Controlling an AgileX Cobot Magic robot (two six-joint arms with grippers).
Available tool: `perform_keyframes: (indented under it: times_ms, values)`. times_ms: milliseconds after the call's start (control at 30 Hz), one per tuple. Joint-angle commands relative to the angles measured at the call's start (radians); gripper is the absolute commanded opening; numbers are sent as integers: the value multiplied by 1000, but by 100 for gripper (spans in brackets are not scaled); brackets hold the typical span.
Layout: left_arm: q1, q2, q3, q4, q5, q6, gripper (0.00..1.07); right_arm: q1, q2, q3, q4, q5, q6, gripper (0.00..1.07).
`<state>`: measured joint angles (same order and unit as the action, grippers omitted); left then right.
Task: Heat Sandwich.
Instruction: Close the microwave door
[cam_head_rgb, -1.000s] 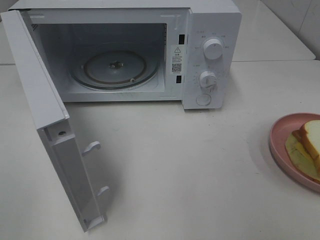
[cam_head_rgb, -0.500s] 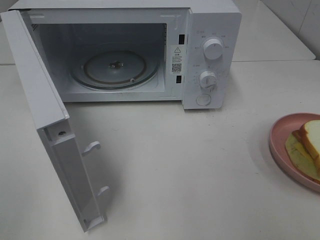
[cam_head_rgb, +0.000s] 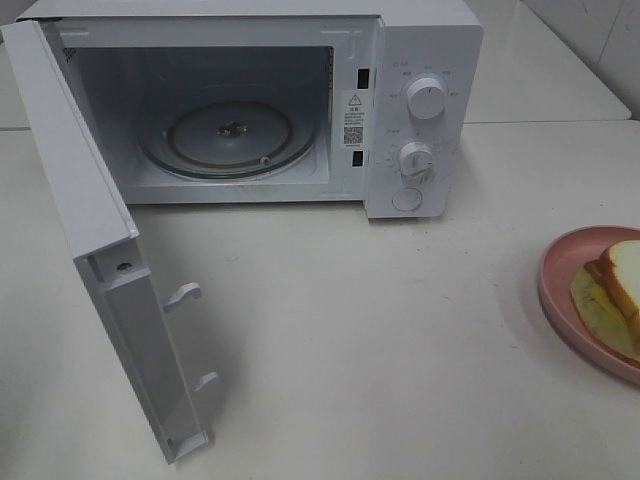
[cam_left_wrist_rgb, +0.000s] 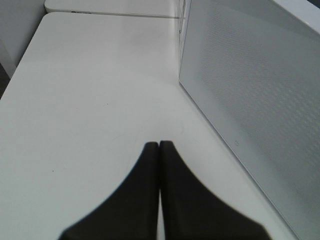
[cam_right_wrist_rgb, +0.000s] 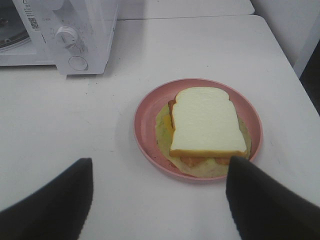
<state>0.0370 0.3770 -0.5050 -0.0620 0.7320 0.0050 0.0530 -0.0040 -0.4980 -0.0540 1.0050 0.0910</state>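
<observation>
The sandwich (cam_right_wrist_rgb: 206, 122), white bread with tan crust over yellow and orange-red filling, lies on a round pink plate (cam_right_wrist_rgb: 145, 120). In the exterior high view the plate (cam_head_rgb: 560, 270) and sandwich (cam_head_rgb: 625, 280) sit at the right edge, partly cut off. My right gripper (cam_right_wrist_rgb: 160, 185) is open and empty, its fingers on either side just short of the plate. My left gripper (cam_left_wrist_rgb: 159, 146) is shut and empty, high over the table beside the outer face of the microwave door (cam_left_wrist_rgb: 250, 90). Neither gripper shows in the exterior high view.
The white microwave (cam_head_rgb: 420, 110) stands at the back with its door (cam_head_rgb: 90, 230) swung wide open to the left. Its glass turntable (cam_head_rgb: 230, 135) is bare. Two knobs (cam_head_rgb: 427, 98) and a round button are on its right panel. The white table (cam_head_rgb: 380, 340) spans the view.
</observation>
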Motion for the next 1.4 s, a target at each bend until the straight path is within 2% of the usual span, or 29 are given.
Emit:
perform_keyframes:
  times_ms: [33, 100, 400, 433, 567, 933, 1100, 1200, 1233, 1333, 1400]
  values:
    - [-4, 31, 58, 9, -169, 10, 0, -6, -28, 0, 0, -9, -3, 71]
    - [-4, 48, 123, 3, -314, 23, 0, -6, -28, 0, 0, -9, -3, 71]
    - [-4, 139, 257, 4, -617, 21, 0, -6, -28, 0, 0, -9, -3, 71]
    - [-4, 139, 257, 4, -617, 21, 0, -6, -28, 0, 0, -9, -3, 71]
    - [-4, 258, 272, 5, -813, 22, 0, -6, -28, 0, 0, -9, -3, 71]
    - [-4, 516, 272, 5, -1102, 15, 0, -6, -28, 0, 0, -9, -3, 71]
    - [-4, 627, 272, 62, -1207, -49, 0, -6, -28, 0, 0, -9, -3, 71]
    - [-4, 693, 272, 212, -1263, -144, 0, -6, -28, 0, 0, -9, -3, 71]
    - [-4, 693, 272, 212, -1263, -144, 0, -6, -28, 0, 0, -9, -3, 71]
    - [-4, 767, 272, 339, -1356, -226, 0, -6, -28, 0, 0, -9, -3, 71]
    - [-4, 789, 272, 364, -1386, -243, 0, -6, -28, 0, 0, -9, -3, 71]
